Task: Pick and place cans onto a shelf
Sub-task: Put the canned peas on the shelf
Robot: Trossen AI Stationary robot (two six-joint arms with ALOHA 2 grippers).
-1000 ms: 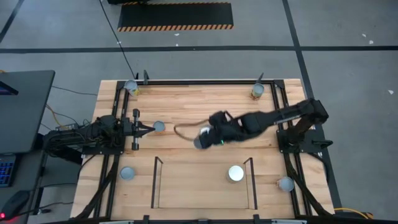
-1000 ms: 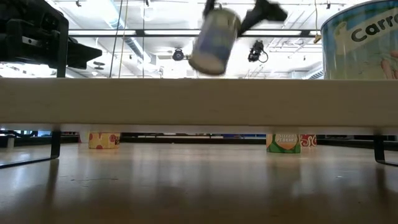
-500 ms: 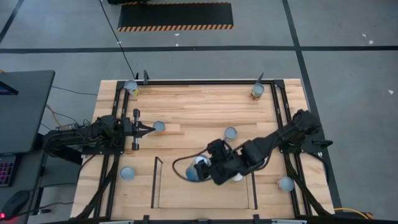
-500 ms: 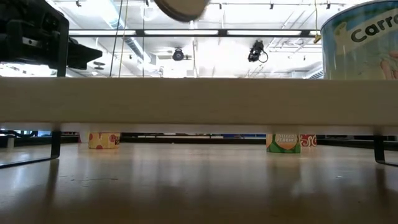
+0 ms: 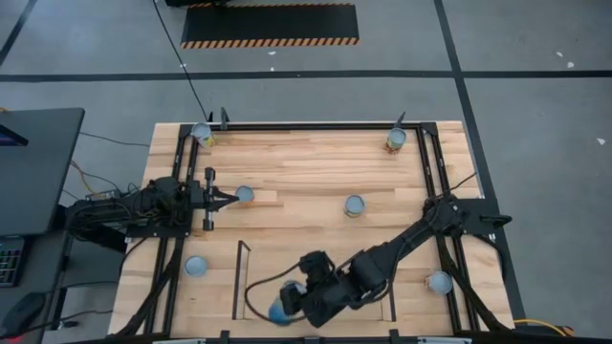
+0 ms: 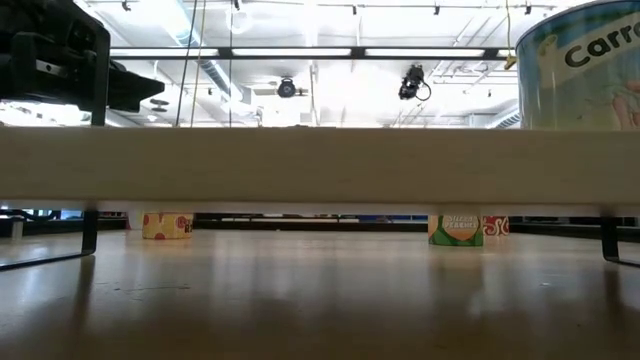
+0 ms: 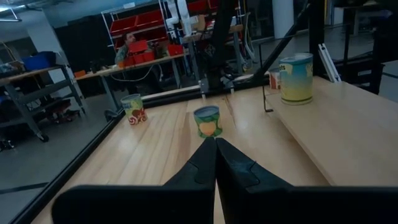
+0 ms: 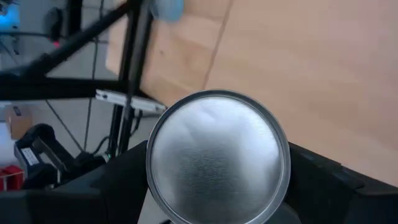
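— So what have you got in your right jaws just now?

— One of the cans. My right jaws are spread wide around its sides and clamped on it, with its silver end turned toward my wrist. I judge I carry it this way so it can be set down inside the shelf, the light-wood bay at the near edge of the table.

— Is it down yet?

— Not yet; it is still up in the air over the left part of the bay, near the left rail.

— And the other cans?

— Going outward: one just left of the bay, one right of it by my right arm's base. Farther on, one stands mid-table and one just in front of my left jaws, which are pinched shut on nothing while that arm waits at the left edge. Farthest, two sit in the back corners, well apart, likely left for later trips.
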